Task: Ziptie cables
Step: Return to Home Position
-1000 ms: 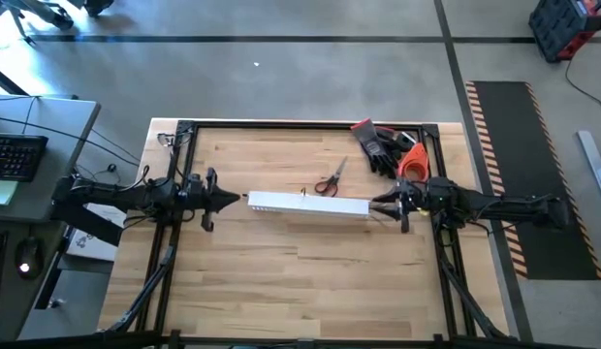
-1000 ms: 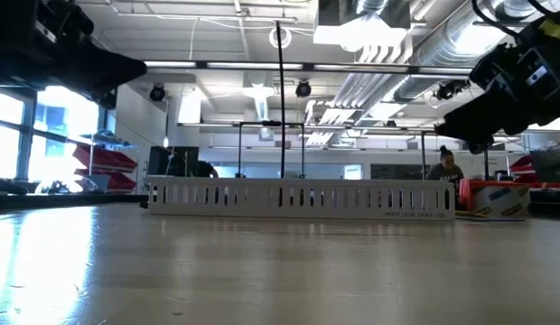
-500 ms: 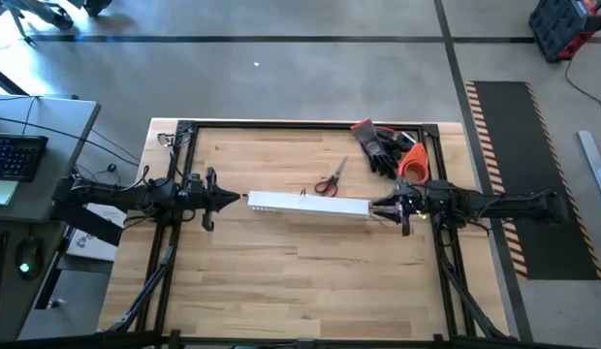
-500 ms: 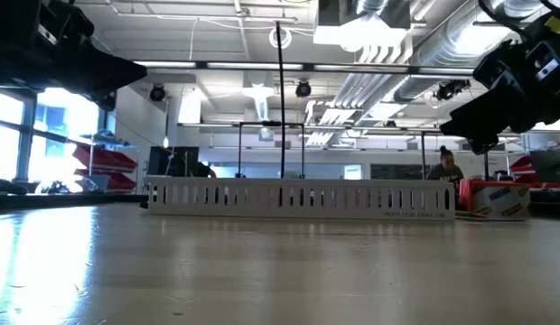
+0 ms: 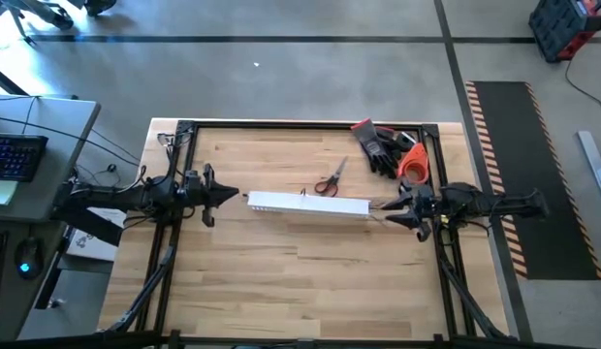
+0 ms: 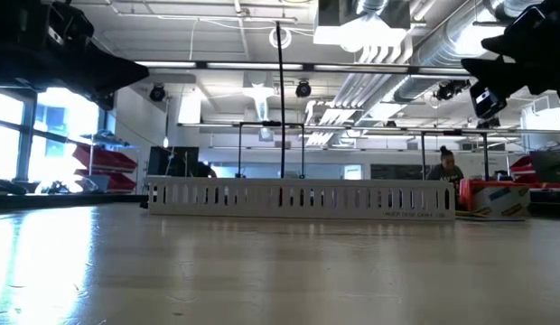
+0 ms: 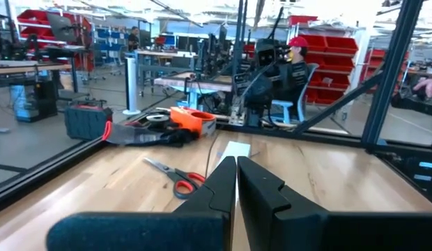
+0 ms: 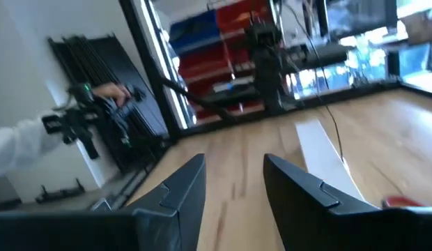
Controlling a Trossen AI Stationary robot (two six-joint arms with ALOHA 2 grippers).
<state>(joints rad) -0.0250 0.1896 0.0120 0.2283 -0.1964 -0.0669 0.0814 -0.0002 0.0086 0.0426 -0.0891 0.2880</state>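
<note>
White duct point(image 8: 319, 143) sat just ahead of my right claw point(image 8: 233, 164), fingers spread, empty; a sloppy swing could've clipped it.

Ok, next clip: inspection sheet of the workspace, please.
Surface: wooden table, black frame.
Job's things: white duct lies mid-table, looks closed.
Clutter: scissors behind the duct; dark gloves, orange item near the right arm.
Hands: left hand shut, off the duct's left end; right hand open, off its right end.
Cables: one thin dark strand stands up from mid-duct; rest hidden.
Surroundings: person seated beyond the table; keyboard beside left arm.
</note>
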